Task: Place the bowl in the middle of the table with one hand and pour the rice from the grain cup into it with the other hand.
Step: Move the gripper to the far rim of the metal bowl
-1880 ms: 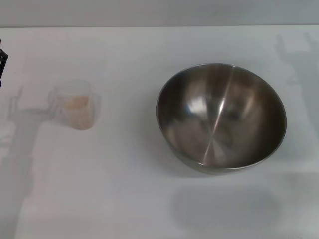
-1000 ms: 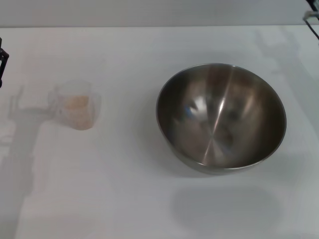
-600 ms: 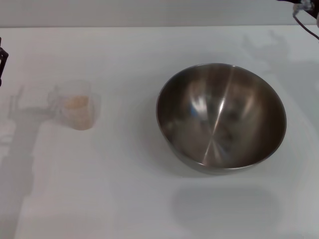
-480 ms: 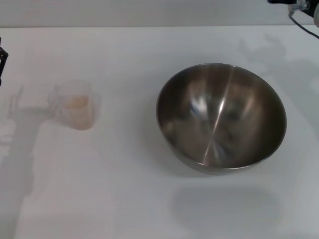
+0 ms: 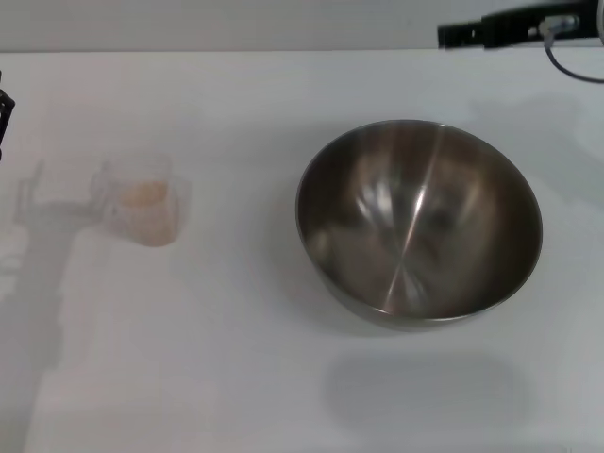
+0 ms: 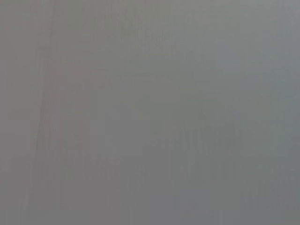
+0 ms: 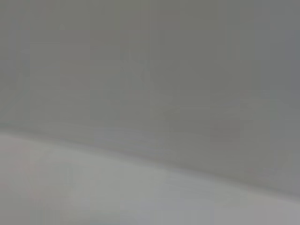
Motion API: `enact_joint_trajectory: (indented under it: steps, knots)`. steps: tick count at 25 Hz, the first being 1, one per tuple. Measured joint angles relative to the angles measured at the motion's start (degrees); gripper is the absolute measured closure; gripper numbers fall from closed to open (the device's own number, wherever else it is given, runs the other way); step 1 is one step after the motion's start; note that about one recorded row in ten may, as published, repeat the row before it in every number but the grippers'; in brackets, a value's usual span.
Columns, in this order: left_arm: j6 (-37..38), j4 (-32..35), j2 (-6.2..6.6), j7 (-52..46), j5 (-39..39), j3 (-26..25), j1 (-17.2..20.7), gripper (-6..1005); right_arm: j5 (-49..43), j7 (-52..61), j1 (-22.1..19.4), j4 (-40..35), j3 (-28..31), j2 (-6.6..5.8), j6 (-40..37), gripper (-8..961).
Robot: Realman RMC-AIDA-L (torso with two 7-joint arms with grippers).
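The bowl (image 5: 419,223), a large shiny steel one, stands empty on the white table (image 5: 283,377), right of the middle. The grain cup (image 5: 142,200), small and clear, stands upright at the left with tan rice (image 5: 144,193) in it. My right gripper (image 5: 455,35) reaches in from the top right corner as a dark bar above the table's far edge, beyond the bowl and apart from it. A dark bit of my left gripper (image 5: 4,113) shows at the left edge, well apart from the cup. Neither wrist view shows the bowl or the cup.
The table's far edge (image 5: 236,50) meets a grey wall. A cable (image 5: 566,58) hangs by the right arm. The left wrist view is plain grey. The right wrist view shows grey wall above a strip of white table (image 7: 93,192).
My right gripper has come into view at the top right and moved left along the far edge. The bowl, the cup and the left arm have not moved.
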Motion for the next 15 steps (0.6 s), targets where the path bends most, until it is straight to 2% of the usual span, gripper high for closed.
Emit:
enact_joint_trajectory:
  steps: [4,7,11,15]
  knots:
    - [0.01,0.10,0.00,-0.02,-0.01,0.00,0.00,133,0.34,-3.20,4.24,-2.78,6.43,-0.78,12.22,150]
    - [0.00,0.14,0.00,-0.03,-0.02,0.00,0.00,134,-1.29,-4.04,5.78,-3.82,9.51,-1.50,17.29,151]
    - [0.07,0.07,-0.04,-0.05,-0.02,0.00,0.00,134,-3.83,-4.77,7.43,-6.01,10.12,-2.58,21.08,151]
    - [0.09,-0.19,-0.10,-0.06,-0.01,0.00,0.00,134,-6.15,-6.31,9.06,-9.89,10.30,-3.02,22.09,151]
